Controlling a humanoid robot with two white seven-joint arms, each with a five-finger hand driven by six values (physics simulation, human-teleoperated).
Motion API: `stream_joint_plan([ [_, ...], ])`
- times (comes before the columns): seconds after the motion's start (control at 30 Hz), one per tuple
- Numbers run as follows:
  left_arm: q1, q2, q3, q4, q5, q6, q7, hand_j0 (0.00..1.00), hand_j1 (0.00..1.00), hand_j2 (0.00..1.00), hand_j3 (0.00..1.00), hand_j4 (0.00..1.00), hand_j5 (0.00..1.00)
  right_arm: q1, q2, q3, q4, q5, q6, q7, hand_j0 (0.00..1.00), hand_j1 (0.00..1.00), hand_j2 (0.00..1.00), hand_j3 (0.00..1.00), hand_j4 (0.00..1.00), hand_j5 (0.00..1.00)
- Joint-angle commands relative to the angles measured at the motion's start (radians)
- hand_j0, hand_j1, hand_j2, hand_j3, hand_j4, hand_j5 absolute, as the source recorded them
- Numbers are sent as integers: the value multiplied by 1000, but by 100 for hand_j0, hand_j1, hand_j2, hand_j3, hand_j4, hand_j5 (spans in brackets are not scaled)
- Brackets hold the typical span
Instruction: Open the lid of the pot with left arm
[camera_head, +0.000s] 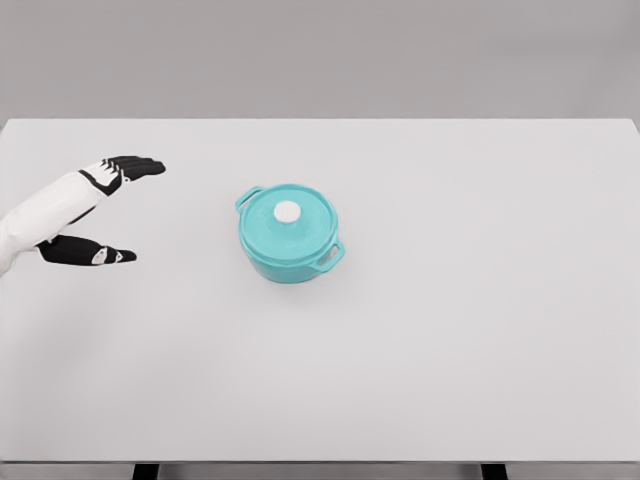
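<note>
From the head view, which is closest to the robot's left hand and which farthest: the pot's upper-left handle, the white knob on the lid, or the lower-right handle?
Measured from the left hand, open at the table's left edge:
1. Upper-left handle, on the pot's side facing the hand.
2. White knob, at the lid's centre.
3. Lower-right handle, on the pot's far side.

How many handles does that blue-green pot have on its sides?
2. One side handle sticks out at the pot's upper left, toward the robot's left hand; the other handle is at its lower right. The white knob on the lid is separate.
</note>
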Motion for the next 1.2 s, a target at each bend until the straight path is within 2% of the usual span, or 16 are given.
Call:
stream_joint_plan([
  [0.0,0,-1,1,0,3,1,0,100,100,100,100,100,100,0,0,0,0,0,0,0,100,100,100,100,100,100],
  [0.23,-12,14,21,0,-5,1,-1,100,100,100,100,100,100,0,0,0,0,1,0,0,100,100,100,100,100,100],
  [0.27,-11,13,24,1,-14,1,-21,100,100,100,100,100,100,0,0,1,1,1,0,0,100,100,100,100,100,100],
  [0.33,-17,16,53,6,-20,1,-122,100,100,100,100,100,100,0,0,0,0,1,0,0,100,100,100,100,100,100],
  [0.37,-31,25,56,7,-72,1,-192,100,100,100,100,100,100,0,0,0,0,1,0,0,100,100,100,100,100,100],
  [0.4,-86,69,32,10,-126,1,-239,100,100,100,100,100,100,0,0,0,0,1,0,0,100,100,100,100,100,100],
  [0.43,-129,97,-2,13,-149,1,-247,100,100,100,100,100,100,0,0,0,0,1,0,0,100,100,100,100,100,100],
  [0.5,-302,108,-167,15,-251,1,-253,100,100,100,100,100,100,0,0,0,0,1,0,0,100,100,100,100,100,100],
  [0.53,-418,99,-281,16,-330,1,-255,100,100,100,100,100,100,0,0,0,0,1,0,0,100,100,100,100,100,100],
  [0.57,-503,91,-376,26,-357,1,-255,100,100,100,100,100,100,0,0,0,0,1,0,0,100,100,100,100,100,100],
  [0.67,-586,17,-505,29,-422,1,-284,100,100,100,100,100,100,0,0,0,0,1,0,0,100,100,100,100,100,100],
  [0.7,-601,3,-530,27,-433,1,-288,100,100,100,100,100,100,0,0,0,0,1,0,0,100,100,100,100,100,100],
  [0.73,-637,-4,-600,26,-437,1,-293,100,100,100,100,100,100,0,0,0,0,1,0,0,100,100,100,100,100,100],
  [0.77,-655,-4,-635,26,-440,1,-293,100,100,100,100,100,100,0,0,0,0,1,0,0,100,100,100,100,100,100],
  [1.0,-847,-7,-700,29,-433,1,-287,100,100,100,100,100,100,0,0,0,0,1,0,0,100,100,100,100,100,100],
  [1.17,-857,-84,-766,35,-443,1,-293,100,100,100,100,100,100,0,0,0,0,1,0,0,100,100,100,100,100,100],
])
